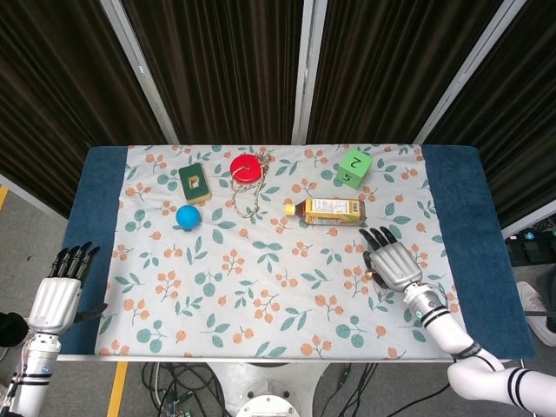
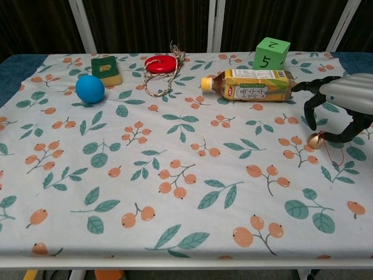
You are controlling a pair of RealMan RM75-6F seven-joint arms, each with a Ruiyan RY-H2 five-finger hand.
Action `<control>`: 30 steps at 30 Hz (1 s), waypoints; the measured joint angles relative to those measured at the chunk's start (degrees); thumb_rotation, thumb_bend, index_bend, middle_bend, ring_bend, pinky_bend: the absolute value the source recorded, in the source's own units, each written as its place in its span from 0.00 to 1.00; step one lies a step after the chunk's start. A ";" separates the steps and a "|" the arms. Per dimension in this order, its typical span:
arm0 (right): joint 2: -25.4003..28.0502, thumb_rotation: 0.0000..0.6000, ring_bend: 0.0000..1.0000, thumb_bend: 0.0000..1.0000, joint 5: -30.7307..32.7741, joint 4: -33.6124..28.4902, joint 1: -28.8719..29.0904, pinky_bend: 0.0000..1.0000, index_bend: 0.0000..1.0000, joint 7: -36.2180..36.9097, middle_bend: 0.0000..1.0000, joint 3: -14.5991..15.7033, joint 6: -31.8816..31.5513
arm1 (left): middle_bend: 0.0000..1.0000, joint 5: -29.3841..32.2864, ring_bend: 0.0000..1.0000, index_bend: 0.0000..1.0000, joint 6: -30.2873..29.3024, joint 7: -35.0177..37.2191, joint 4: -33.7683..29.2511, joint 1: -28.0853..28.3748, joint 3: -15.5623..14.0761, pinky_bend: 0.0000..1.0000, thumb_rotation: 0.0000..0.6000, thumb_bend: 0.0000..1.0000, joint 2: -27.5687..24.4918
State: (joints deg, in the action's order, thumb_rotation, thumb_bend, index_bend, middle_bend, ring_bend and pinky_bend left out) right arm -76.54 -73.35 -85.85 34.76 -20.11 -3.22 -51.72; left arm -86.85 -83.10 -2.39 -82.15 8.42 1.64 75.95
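Left hand: hangs off the near left corner of the worktop, beside its blue edge, visible only in the head view. Fingers are straight and slightly apart; it holds nothing and touches nothing.

On the leaf-and-berry patterned cloth, from left to right: a solid blue ball lies at the far left, with a green-topped rectangular sponge block just behind it. Next comes a flat red disc with a length of braided cord trailing from it toward the near side. A yellow-labelled plastic drink bottle lies on its side right of centre, cap end pointing left. Behind its right end stands a green foam cube marked with numerals, near but apart from the bottle.

Small brass-coloured bell: rests on the cloth at the right side, in front of the bottle and apart from it, with a thin red loop lying beside it.

Right hand: poised palm-down directly over the bell, fingers curled downward and spread, thumb arched at the bell's right. It appears to hold nothing; whether a fingertip actually touches the bell cannot be confirmed from either view.
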 measured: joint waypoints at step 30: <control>-0.95 1.00 0.00 0.34 0.67 1.01 0.43 0.00 0.61 -0.87 0.10 0.50 -0.21 | 0.00 0.02 0.00 0.00 0.35 1.02 0.86 -0.10 -0.35 0.00 1.00 0.00 0.33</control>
State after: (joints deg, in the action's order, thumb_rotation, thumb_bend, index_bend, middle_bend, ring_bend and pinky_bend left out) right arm -77.49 -72.68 -84.83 35.20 -20.98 -2.72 -51.93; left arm -86.83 -82.74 -1.37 -81.29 8.32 1.30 76.28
